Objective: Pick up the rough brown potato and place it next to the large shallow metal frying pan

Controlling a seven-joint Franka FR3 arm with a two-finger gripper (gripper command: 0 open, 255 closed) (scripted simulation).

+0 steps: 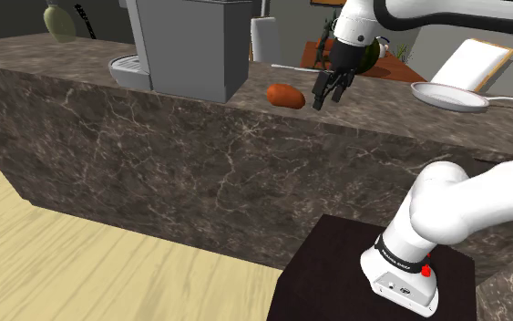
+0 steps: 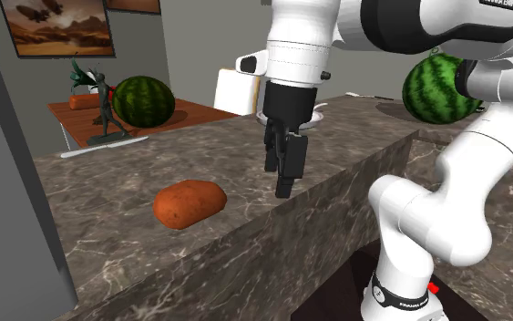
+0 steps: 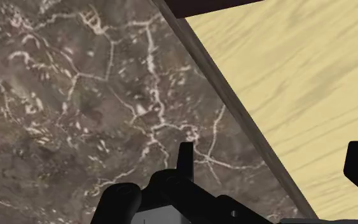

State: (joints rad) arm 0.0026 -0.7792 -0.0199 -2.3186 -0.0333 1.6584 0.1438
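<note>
My claw (image 1: 328, 98) hangs pointing down over the dark marble counter (image 1: 245, 102), close to its front edge. In the wrist view the two black fingers (image 3: 185, 158) stand wide apart with nothing between them, only veined stone (image 3: 75, 95) and, past the edge, a pale wood floor (image 3: 298, 63). So I am open and empty.

The potato (image 1: 285, 95), a reddish-brown lump, lies on the countertop just left of my claw in the shoulder view. In the second exterior view it sits in the lower left of the frame (image 2: 189, 201), with my claw (image 2: 282, 178) to its right and apart from it. That is the relation my next move turns on: I judge I must shift sideways toward the frame's left in the shoulder view before lowering, since straight below me is bare stone.

Its long axis runs roughly along the counter, left to right in the shoulder view and from lower left to upper right in the second exterior view. I would want my fingers to close across the short width, so some wrist turn may be needed; I cannot tell how much.

The frying pan (image 1: 450, 96), pale and shallow, rests on the counter at the shoulder view's right, well apart from the potato, with my claw between the two.
</note>
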